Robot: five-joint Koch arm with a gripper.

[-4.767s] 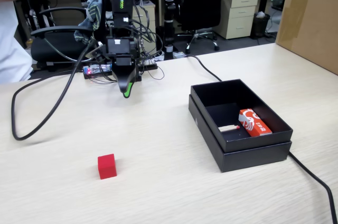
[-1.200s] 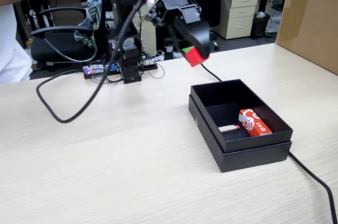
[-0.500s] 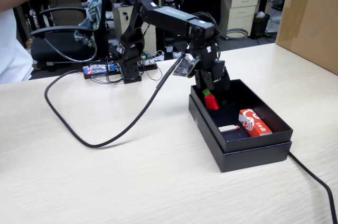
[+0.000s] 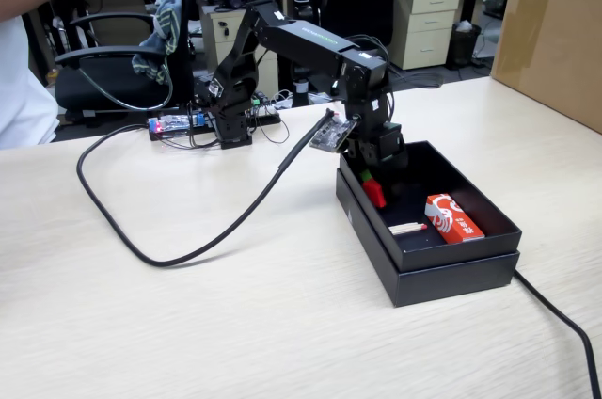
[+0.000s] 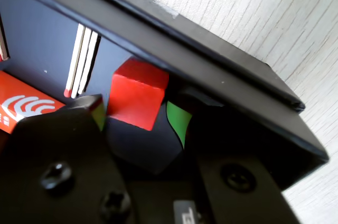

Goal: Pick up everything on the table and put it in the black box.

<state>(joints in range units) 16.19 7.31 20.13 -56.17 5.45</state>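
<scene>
end effector open | red block between tips | inside black box

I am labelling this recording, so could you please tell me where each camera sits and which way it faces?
Fixed view: stands off the table's near side, raised, looking across the table at the black box; the whole arm shows, jaws lowered into the box.
Wrist view: rides on the gripper, looking down into the box; both green-padded jaws show, open around a red block.
Shared: box, red block, orange packet, wooden sticks.
</scene>
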